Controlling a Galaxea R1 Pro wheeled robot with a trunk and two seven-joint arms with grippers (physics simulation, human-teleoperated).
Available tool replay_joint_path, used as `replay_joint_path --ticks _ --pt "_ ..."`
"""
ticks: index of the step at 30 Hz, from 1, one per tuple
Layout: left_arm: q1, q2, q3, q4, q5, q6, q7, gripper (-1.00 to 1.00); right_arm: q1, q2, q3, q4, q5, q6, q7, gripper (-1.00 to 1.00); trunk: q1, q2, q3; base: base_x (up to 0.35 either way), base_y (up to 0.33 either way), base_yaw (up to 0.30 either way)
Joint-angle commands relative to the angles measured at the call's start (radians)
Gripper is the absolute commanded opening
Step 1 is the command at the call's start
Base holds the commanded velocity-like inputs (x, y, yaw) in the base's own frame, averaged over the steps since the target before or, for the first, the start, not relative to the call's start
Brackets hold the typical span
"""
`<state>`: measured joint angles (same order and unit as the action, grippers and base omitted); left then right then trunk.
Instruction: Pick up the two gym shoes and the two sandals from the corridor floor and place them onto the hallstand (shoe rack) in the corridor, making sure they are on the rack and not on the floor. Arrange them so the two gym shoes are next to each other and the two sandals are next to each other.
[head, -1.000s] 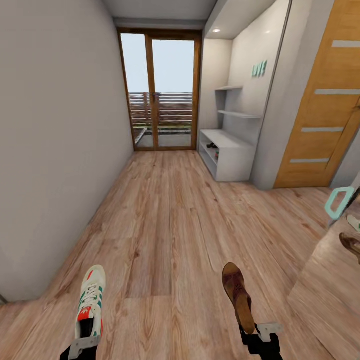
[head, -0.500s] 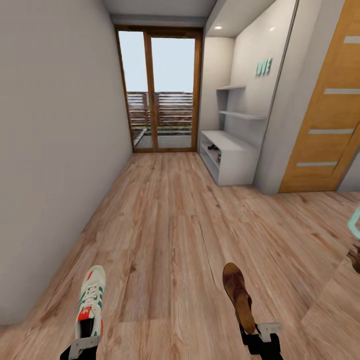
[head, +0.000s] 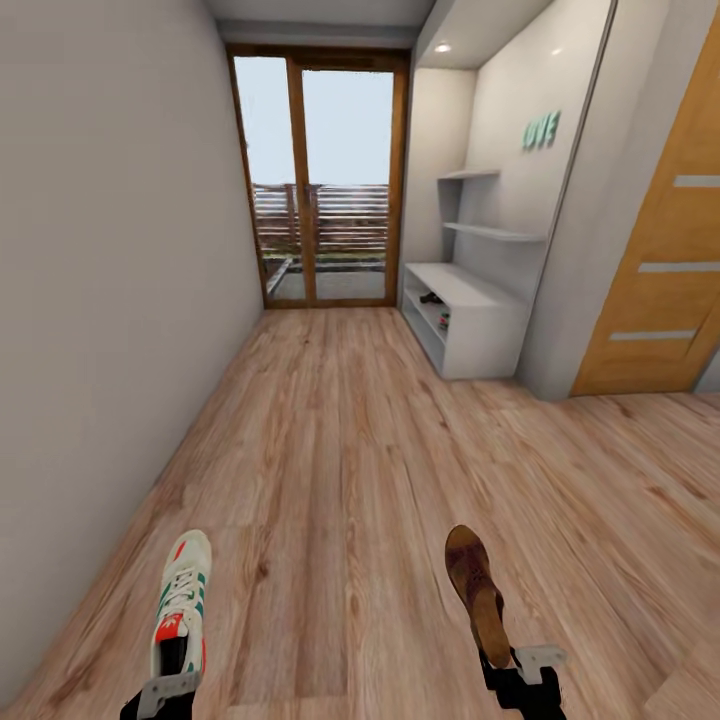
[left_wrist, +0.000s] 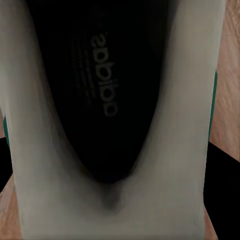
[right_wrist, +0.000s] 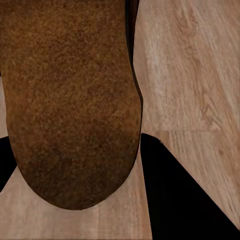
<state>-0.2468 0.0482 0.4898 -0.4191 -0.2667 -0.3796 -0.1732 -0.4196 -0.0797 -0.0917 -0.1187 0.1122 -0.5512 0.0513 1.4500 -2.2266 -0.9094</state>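
Home corridor, wood-plank floor (head: 350, 450), white hallstand (head: 470, 320), glazed balcony door (head: 320, 180)

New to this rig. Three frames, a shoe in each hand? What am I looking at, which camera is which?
It is a simulated two-armed wheeled robot in a corridor. The wide picture comes from its head camera, looking down the wood floor toward a glass door and the white shoe rack at right. The left claw holds a white gym shoe by its heel; the right claw holds a brown sandal. The two close-ups are wrist cameras: one looks into the gym shoe's dark insole, the other along the sandal's footbed.
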Motion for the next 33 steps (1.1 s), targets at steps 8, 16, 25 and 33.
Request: replay_joint_path --ticks 8,16,25,33 --pt "-0.001 -0.001 0.009 0.001 -0.007 -0.004 -0.007 -1.00 -0.001 0.000 -0.010 0.001 0.006 -0.003 0.005 -1.00 0.000 0.000 -0.001 0.337 0.119 0.000" --pt "-0.001 -0.001 0.009 0.001 -0.008 -0.004 -0.007 -1.00 -0.001 0.000 -0.010 0.001 0.006 -0.003 0.005 -1.00 0.000 0.000 -0.001 0.337 0.119 0.000" --pt "-0.001 -0.001 0.009 0.001 -0.008 -0.004 -0.007 -1.00 -0.001 0.000 -0.010 0.001 0.006 -0.003 0.005 -1.00 0.000 0.000 -0.001 0.337 0.119 0.000" --pt "-0.001 -0.001 0.009 0.001 -0.008 -0.004 -0.007 -1.00 -0.001 0.000 -0.010 0.001 0.006 -0.003 0.005 -1.00 0.000 0.000 -0.001 0.337 0.119 0.000"
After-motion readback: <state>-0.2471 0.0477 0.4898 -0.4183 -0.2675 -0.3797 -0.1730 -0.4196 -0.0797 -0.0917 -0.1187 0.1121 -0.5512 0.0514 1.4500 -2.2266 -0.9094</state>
